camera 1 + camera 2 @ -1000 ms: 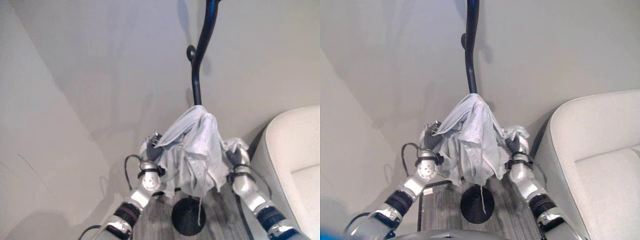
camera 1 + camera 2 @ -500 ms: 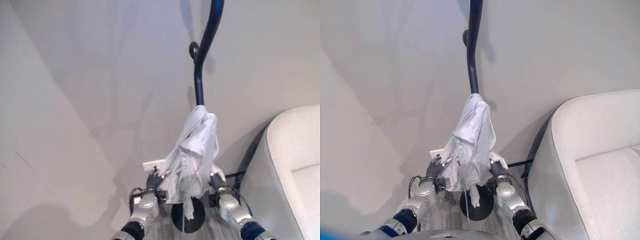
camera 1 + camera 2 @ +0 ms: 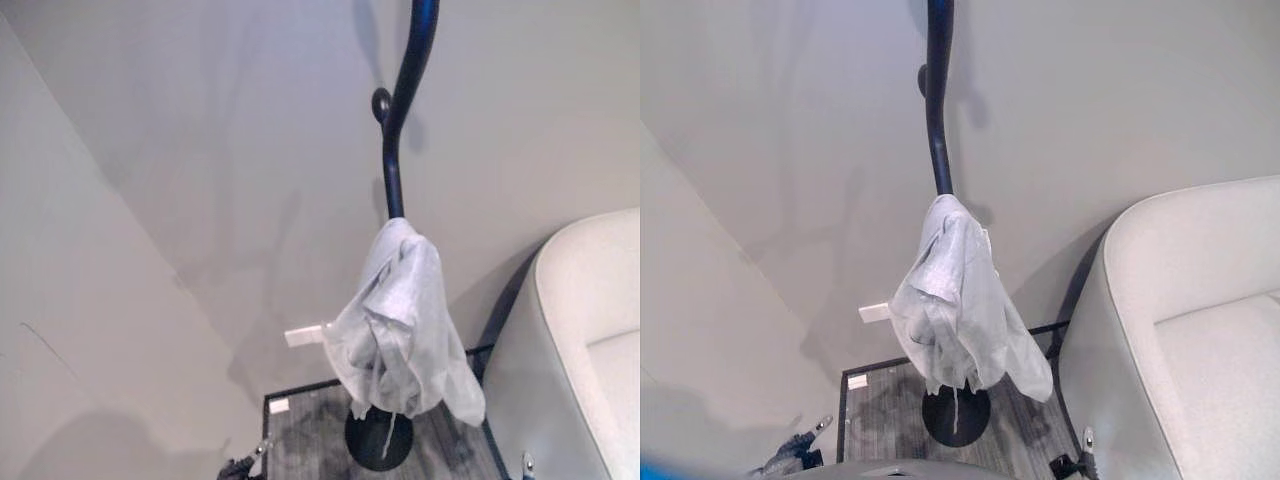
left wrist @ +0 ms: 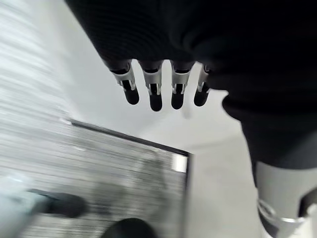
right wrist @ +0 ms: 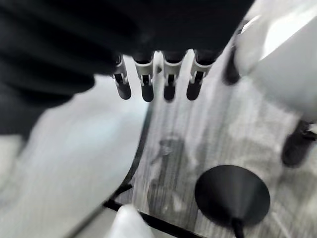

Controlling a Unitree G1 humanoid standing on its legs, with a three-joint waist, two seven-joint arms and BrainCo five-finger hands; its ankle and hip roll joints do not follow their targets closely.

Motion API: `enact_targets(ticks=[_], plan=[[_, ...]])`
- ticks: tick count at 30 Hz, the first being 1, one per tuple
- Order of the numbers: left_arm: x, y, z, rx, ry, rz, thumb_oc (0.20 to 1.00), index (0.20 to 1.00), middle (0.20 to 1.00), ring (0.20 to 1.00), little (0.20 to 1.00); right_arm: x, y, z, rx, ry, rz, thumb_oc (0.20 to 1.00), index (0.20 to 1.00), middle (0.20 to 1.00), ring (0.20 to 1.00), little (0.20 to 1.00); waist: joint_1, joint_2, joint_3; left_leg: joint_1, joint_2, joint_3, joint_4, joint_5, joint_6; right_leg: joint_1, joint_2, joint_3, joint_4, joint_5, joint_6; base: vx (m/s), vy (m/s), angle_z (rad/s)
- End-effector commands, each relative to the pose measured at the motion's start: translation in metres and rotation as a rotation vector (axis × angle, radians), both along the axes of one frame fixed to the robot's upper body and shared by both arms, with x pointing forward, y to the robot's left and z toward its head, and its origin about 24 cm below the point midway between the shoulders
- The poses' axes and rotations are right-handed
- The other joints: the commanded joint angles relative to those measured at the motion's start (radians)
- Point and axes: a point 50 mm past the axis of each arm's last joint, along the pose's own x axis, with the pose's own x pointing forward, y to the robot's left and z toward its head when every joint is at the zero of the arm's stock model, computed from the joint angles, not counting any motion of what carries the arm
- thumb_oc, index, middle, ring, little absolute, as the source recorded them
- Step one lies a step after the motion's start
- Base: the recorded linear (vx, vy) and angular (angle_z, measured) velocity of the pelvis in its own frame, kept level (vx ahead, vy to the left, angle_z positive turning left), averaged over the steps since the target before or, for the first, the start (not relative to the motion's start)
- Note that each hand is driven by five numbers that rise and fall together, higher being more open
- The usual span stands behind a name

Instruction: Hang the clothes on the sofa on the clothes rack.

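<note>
Shirt (image 3: pixel 400 320), pale grey, soft and light, draped over a peg of clothes rack (image 3: pixel 400 110), above its base. Best gathered near the collar. Left hand (image 4: pixel 163 89) and right hand (image 5: pixel 158 79): fingers straight, empty.

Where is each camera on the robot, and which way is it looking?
Left eye view: on the head, looking down at the pale shirt draped on the dark clothes rack, the sofa to the right.
Right eye view: beside it, same scene slightly shifted.
Left wrist view: on the left arm, looking past the left hand, fingers straight, at grey floor.
Right wrist view: on the right arm, looking past the right hand, fingers straight, at the rack's round base.
Both eye views share shirt, rack and sofa.
</note>
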Motion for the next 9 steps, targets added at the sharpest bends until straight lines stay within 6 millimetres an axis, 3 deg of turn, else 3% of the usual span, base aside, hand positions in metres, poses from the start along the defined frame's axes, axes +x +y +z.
enact_targets(ticks=[1,4,9], plan=[[0.023,-0.020,0.001,-0.074,-0.094,-0.026,1.000,1.000,1.000,1.000,1.000,0.009,-0.008,0.003,0.007,-0.075,-0.135,1.000,1.000,1.000,1.000,1.000,0.001,0.000,-0.016,-0.066,0.073,0.034,0.010,0.015,-0.129,0.041,-0.099,-0.003,-0.230,0.670,-0.021,0.00,0.000,0.00],[0.023,-0.044,-0.003,-0.161,-0.088,-0.114,1.000,1.000,1.000,1.000,1.000,-0.010,0.001,-0.002,0.094,0.034,-0.118,1.000,1.000,1.000,1.000,1.000,0.010,-0.005,-0.019,-0.073,0.076,0.030,0.010,0.016,-0.129,0.042,-0.094,-0.007,-0.234,0.678,-0.022,-0.03,-0.046,0.05],[0.030,-0.048,-0.002,-0.173,-0.108,-0.172,1.000,1.000,1.000,1.000,1.000,-0.006,0.004,-0.002,0.111,0.039,-0.054,1.000,1.000,1.000,1.000,1.000,0.015,-0.008,-0.016,-0.078,0.077,0.028,0.010,0.017,-0.129,0.042,-0.091,-0.011,-0.234,0.682,-0.021,-0.01,-0.009,0.01]])
